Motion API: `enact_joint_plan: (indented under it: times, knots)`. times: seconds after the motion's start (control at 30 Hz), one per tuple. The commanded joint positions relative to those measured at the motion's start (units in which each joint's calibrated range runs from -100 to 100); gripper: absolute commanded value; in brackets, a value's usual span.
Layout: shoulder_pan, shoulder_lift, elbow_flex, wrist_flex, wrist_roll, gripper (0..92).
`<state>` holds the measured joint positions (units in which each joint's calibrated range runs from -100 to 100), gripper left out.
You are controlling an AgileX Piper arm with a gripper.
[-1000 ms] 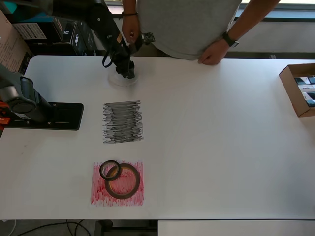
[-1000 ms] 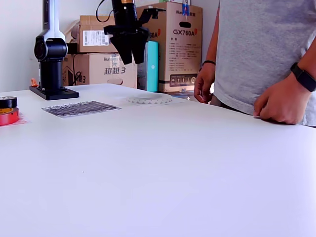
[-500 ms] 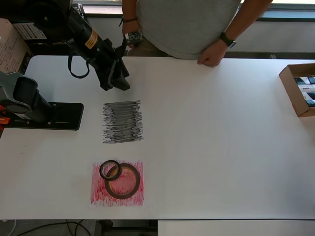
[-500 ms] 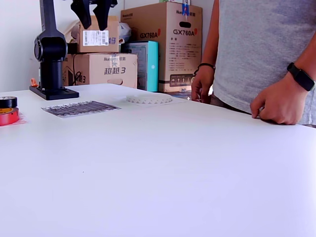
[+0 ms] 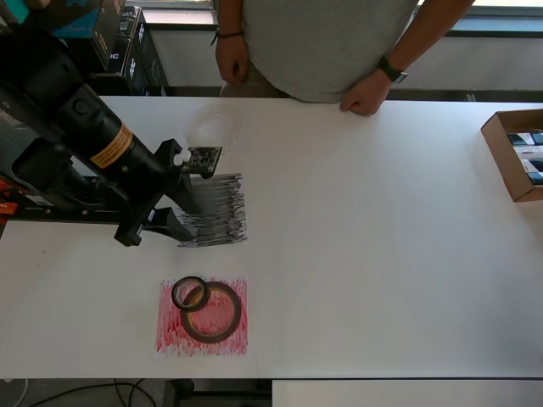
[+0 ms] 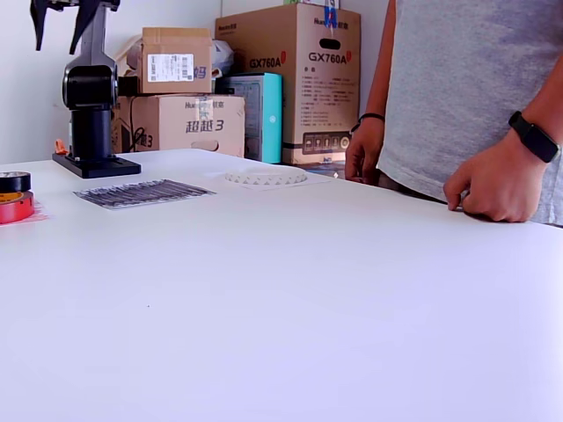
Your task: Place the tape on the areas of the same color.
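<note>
White tabletop (image 5: 382, 254) carries three sheets in a line. Overhead, the translucent white roll (image 5: 210, 130) lies at the far end near a standing person (image 5: 322, 42); its white sheet is too faint to make out. At the near end, the dark-red roll (image 5: 210, 312) and small black roll (image 5: 189, 292) touch on the red sheet (image 5: 202, 316). Between them, the black sheet (image 5: 212, 209) is bare. Above it hangs the gripper (image 5: 168, 216), fingers parted, holding nothing.
</note>
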<state>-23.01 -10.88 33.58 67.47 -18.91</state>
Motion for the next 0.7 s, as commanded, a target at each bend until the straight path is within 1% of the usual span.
enact_joint_plan:
  times: [0.0, 0.17, 0.43, 0.67]
  knots:
    - [-9.2, 1.6, 0.9, 0.2, -2.6, 51.6]
    - [-10.5, 7.7, 0.0, 0.1, -3.8, 51.6]
    - [-10.0, 16.7, -3.6, 0.0, -6.1, 52.0]
    - [-9.4, 22.6, -3.4, -5.3, -7.6, 52.1]
